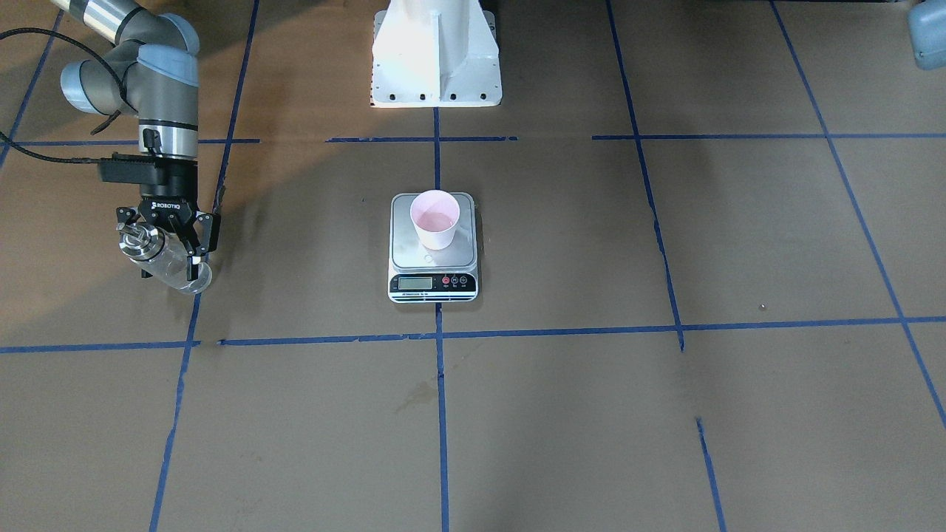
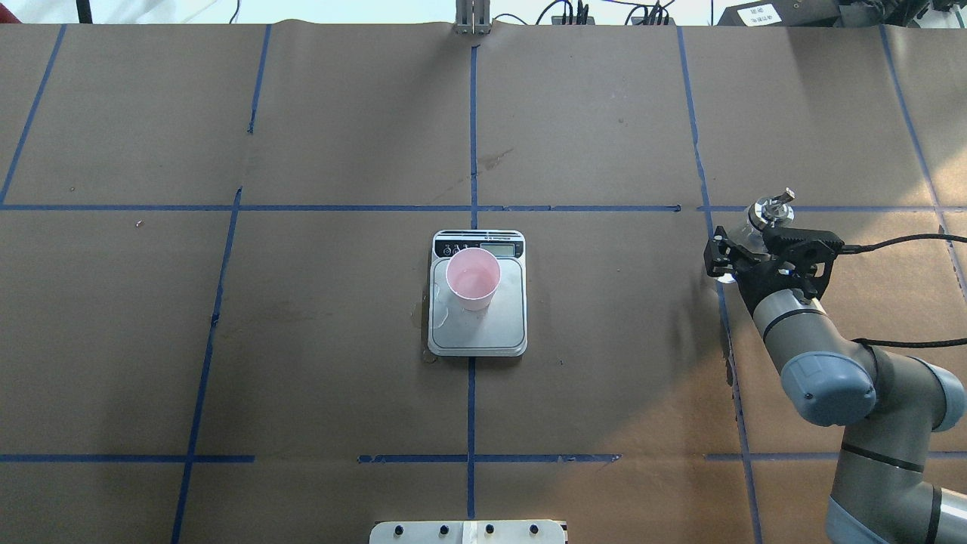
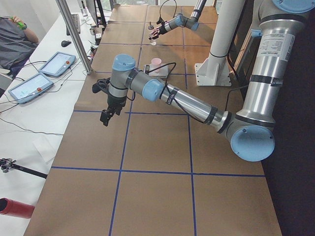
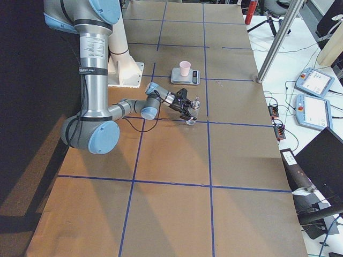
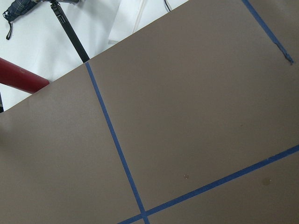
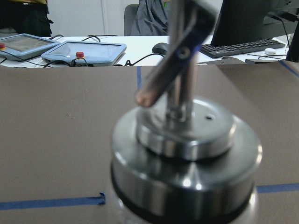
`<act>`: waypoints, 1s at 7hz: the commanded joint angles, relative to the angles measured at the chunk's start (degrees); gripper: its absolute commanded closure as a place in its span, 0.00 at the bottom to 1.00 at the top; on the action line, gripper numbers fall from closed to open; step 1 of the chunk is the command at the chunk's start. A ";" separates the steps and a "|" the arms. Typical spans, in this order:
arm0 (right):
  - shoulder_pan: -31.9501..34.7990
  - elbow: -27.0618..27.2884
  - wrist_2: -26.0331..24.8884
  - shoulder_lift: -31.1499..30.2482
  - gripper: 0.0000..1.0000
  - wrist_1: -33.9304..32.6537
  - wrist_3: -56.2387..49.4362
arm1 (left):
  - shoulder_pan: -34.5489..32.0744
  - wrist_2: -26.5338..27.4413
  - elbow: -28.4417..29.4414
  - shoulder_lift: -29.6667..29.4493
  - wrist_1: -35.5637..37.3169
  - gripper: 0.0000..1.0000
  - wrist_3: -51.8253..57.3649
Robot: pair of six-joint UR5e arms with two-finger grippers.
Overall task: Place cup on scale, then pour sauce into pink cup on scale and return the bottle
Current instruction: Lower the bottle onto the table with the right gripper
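- Clear glass bottle (image 1: 183, 272), silver pourer, upright, clamped in right gripper (image 1: 164, 250), three o'clock from flat silver steel scale (image 1: 433, 258) seen overhead.
- Pale pink paper cup (image 1: 434, 219) stands on that scale.
- Left gripper (image 3: 105, 117): holding nothing; cannot tell whether open or closed.

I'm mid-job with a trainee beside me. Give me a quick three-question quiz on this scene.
1. True or false: the cup stands on the scale.
2. Which arm grips the bottle? A left, B right, C neither.
3. Fill in: the scale's display is on the side facing ___ the robot's base.
Key: 1 true; 2 B, in the right hand; 3 away from.
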 commanded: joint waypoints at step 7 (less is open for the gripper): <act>-0.87 6.50 12.28 -3.90 0.00 -5.28 -0.97 | 0.00 -0.01 -0.10 0.08 -0.07 0.00 0.00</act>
